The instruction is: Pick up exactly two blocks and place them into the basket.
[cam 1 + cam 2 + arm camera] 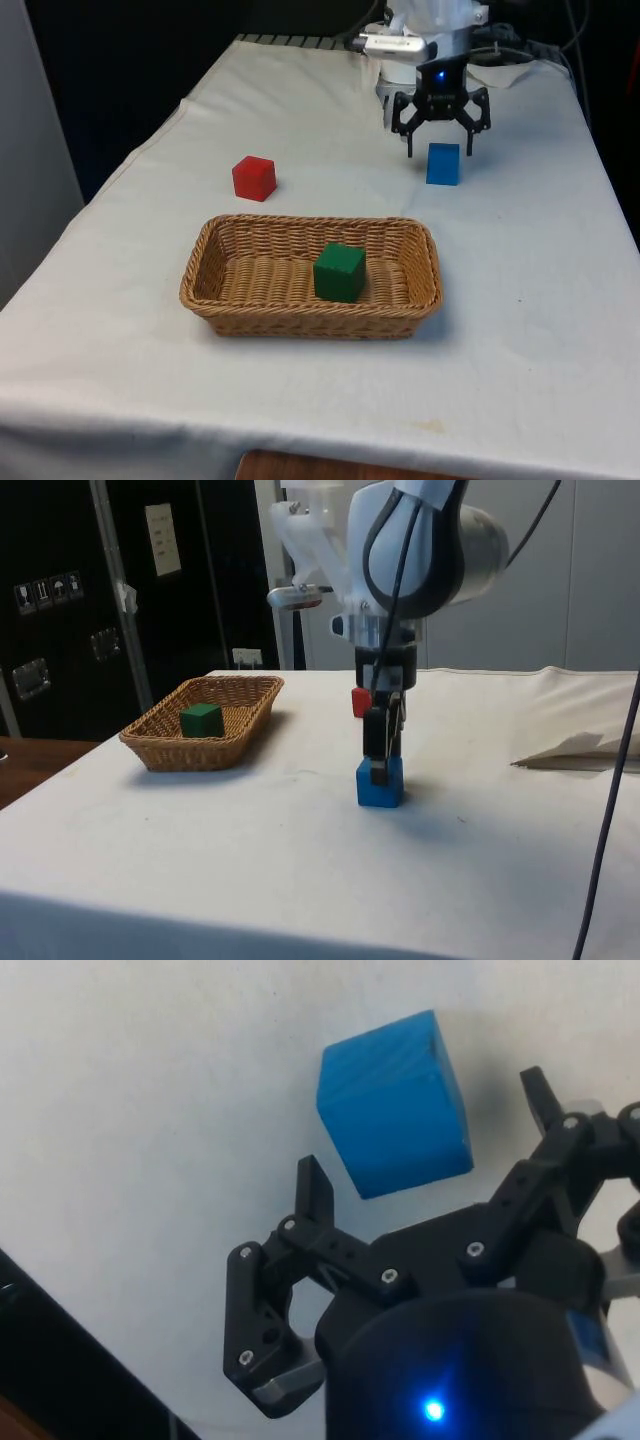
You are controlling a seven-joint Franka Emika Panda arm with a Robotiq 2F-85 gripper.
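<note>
A blue block (443,164) (380,782) (396,1103) rests on the white cloth. My gripper (441,148) (383,764) (428,1125) hangs open just above it, one finger on each side, and its fingertips (314,1186) are not touching the block. A green block (340,272) (202,720) lies inside the wicker basket (222,306) (160,755), which stands near the table's middle. A red block (255,178) (360,701) sits on the cloth at the front view's left, beyond the basket.
Crumpled white cloth (575,751) lies near the robot's base. Open tablecloth (520,290) surrounds the basket. The table edge drops off at the front view's left (130,165).
</note>
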